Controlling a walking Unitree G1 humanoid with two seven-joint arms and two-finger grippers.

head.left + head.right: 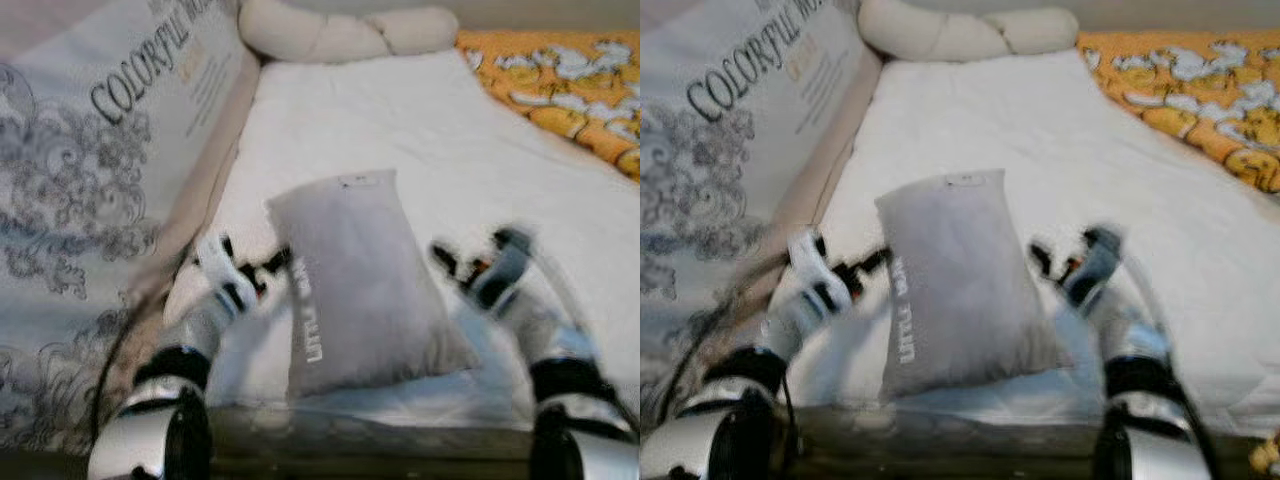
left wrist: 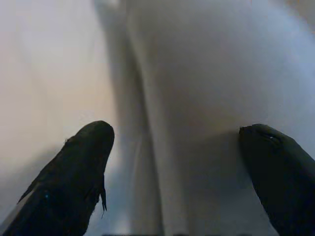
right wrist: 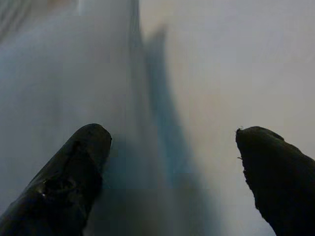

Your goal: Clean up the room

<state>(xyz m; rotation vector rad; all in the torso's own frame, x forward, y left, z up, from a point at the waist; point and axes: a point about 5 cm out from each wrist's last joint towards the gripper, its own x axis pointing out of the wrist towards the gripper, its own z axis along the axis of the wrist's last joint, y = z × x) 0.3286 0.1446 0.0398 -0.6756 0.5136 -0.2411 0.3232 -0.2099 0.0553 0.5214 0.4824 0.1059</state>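
A soft grey rectangular pillow with white lettering (image 1: 355, 285) lay on the white-sheeted bed (image 1: 440, 150) near its front edge, between the two arms. The left claw (image 1: 262, 270) hovered just beside its left side, fingers (image 2: 81, 167) spread open; the right claw (image 1: 455, 262) stood open near its right side. An orange patterned blanket (image 1: 570, 85) covered the bed's far right corner.

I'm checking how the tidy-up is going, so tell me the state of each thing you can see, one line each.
Grey pillow: lying flat on the bed, between the two pincers, not gripped.
Left pincer: open, beside the pillow's left edge.
Right pincer: open, beside the pillow's right edge.
White sheet: spread over the bed.
Cream bolster: lying across the head of the bed.
Orange blanket: lying along the bed's right side.
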